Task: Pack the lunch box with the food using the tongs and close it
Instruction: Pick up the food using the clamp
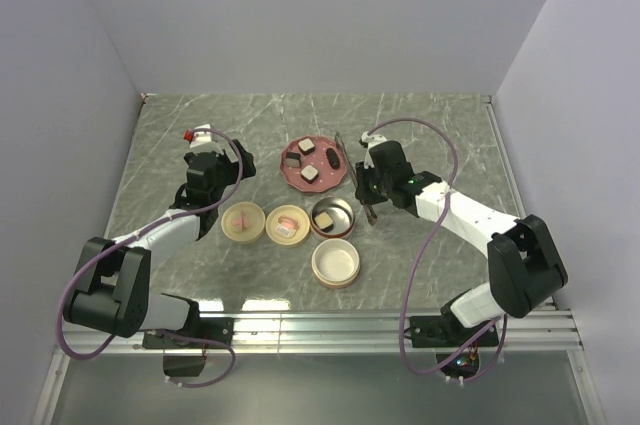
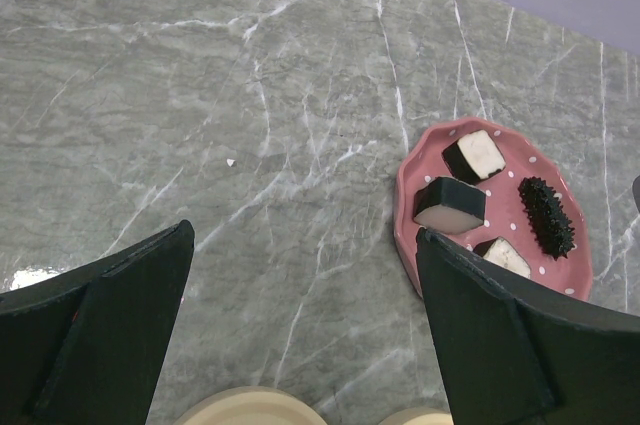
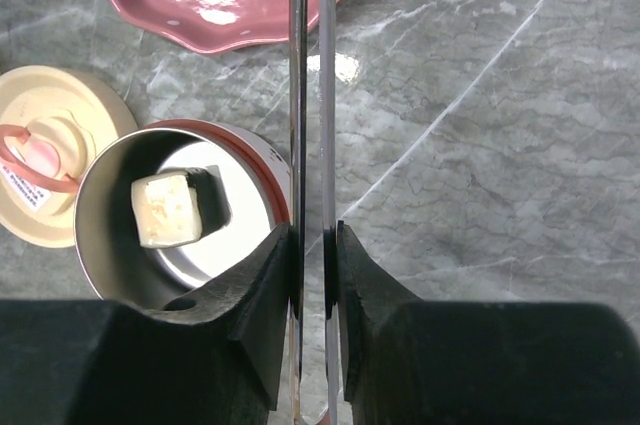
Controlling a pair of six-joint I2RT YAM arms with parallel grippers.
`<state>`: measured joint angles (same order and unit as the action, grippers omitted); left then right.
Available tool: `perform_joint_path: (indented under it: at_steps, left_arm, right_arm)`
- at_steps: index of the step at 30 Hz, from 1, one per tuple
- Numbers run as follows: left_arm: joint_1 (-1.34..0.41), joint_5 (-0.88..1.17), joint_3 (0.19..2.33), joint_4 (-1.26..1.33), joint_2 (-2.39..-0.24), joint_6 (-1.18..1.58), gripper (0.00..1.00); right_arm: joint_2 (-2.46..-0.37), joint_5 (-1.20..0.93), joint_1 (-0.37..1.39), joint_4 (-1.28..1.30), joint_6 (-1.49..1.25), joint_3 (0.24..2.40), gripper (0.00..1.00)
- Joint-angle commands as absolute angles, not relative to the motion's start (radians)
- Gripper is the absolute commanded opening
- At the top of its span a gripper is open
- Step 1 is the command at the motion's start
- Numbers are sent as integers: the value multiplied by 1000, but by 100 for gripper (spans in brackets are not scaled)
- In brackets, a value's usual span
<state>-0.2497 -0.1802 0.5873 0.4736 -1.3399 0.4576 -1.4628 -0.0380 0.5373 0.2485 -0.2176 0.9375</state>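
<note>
Packing barely begun: one piece in, box open.

One beige-and-black sushi-like block (image 3: 165, 210) lies inside the round silvery metal tin with a red rim (image 3: 105, 205). Three more blocks (image 2: 450, 205) and a black bristly piece (image 2: 545, 215) sit on the scalloped pink dotted plate (image 2: 503, 203) just behind the tin. The long thin silvery metal tongs (image 3: 297, 95) are clamped in the right gripper (image 3: 312, 245), arms nearly together, pointing at the plate (tips out of frame, so can't tell if loaded). The left gripper (image 2: 305, 235) is spread wide, empty, over the grey marbled table (image 2: 250, 95). The round cream lids (image 1: 243, 222) lie beside the tin, none fitted; closing is left to do.
</note>
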Motion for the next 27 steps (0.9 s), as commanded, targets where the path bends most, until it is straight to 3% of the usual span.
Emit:
perform_joint_path:
  at_steps: [1, 12, 27]
  left_arm:
    - [-245, -170, 588, 518, -1332, 462, 99]
    - [-245, -170, 584, 518, -1330, 462, 99]
    - [-242, -170, 583, 518, -1322, 465, 99]
  right_arm:
    - [-1460, -18, 546, 242, -206, 994, 29]
    - [-1470, -18, 546, 255, -204, 1003, 36]
    - [-1466, -11, 551, 273, -196, 1032, 38]
